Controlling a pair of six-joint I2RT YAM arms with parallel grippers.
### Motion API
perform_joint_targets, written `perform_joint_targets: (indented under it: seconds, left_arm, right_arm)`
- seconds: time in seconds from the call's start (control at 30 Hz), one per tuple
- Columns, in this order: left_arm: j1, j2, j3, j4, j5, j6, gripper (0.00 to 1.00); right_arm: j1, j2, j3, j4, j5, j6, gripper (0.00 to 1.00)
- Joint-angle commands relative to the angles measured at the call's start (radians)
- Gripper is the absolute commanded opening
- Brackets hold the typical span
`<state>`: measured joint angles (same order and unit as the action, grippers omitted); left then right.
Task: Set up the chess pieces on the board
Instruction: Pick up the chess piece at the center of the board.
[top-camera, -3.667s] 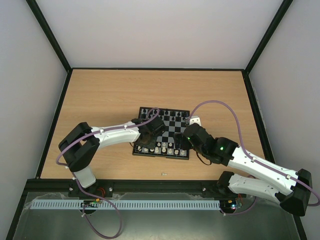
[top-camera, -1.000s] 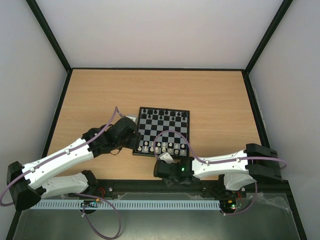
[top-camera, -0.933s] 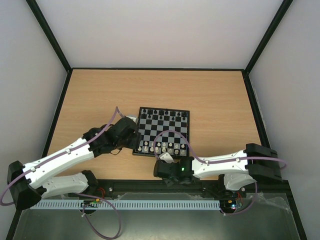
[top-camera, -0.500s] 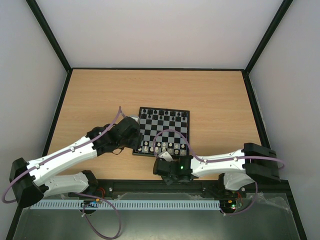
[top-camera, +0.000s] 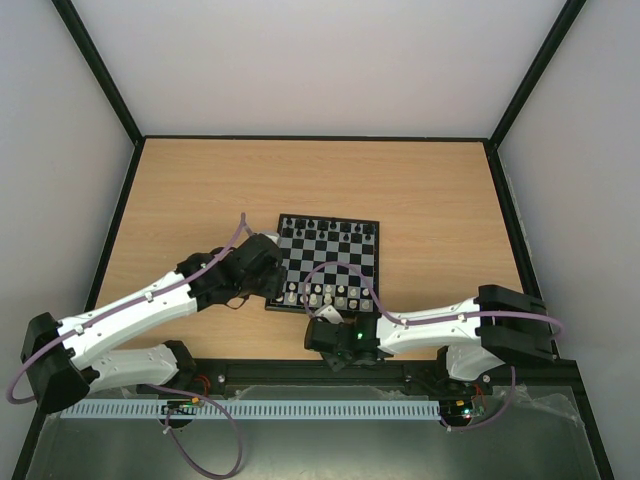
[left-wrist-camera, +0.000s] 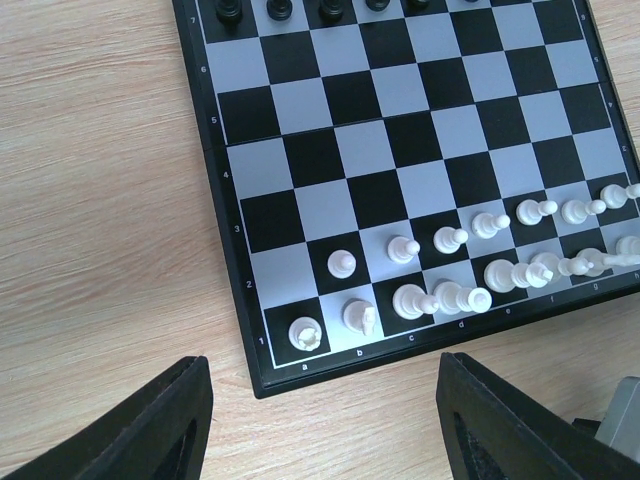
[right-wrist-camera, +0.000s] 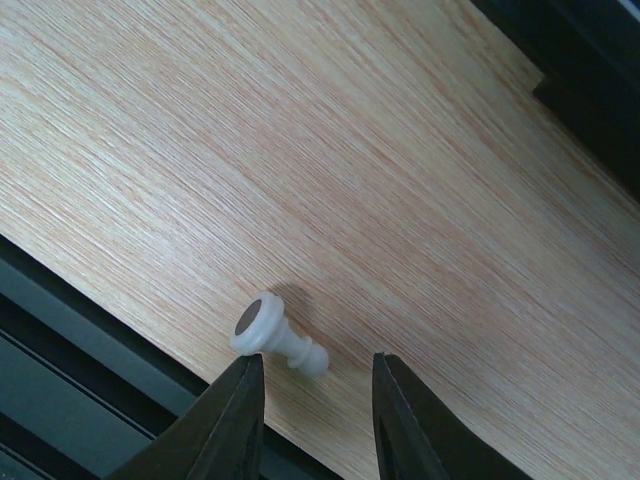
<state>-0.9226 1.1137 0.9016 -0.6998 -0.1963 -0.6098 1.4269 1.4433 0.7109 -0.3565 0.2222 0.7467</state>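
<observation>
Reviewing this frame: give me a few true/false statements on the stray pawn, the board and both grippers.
1. A white pawn lies on its side on the table, off the board. True.
2. The right gripper has that pawn lifted clear of the wood. False: the pawn rests on the table just ahead of the open fingertips, ungripped.
3. The left gripper is shut on the white rook. False: it is open and empty; the rook stands on the board's corner square.
4. The square beside that rook, at the end of the white pawn row, is empty. True.
5. The black pieces stand along the board's far edge. True.
</observation>
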Motion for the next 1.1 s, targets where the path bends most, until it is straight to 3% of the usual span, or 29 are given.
perform_joint_targets:
  seconds: [0.0, 1.07]
  left_arm:
    - [-0.005, 0.009, 0.003, 0.009, 0.005, 0.010, 0.65]
    - [-0.004, 0.028, 0.010, 0.015, 0.011, 0.014, 0.64]
  right_arm:
    - [-0.008, 0.024, -0.014, -0.001, 0.000, -0.015, 0.30]
    - [-0.062, 0.040, -0.038, 0.042, -0.028, -0.051, 0.16]
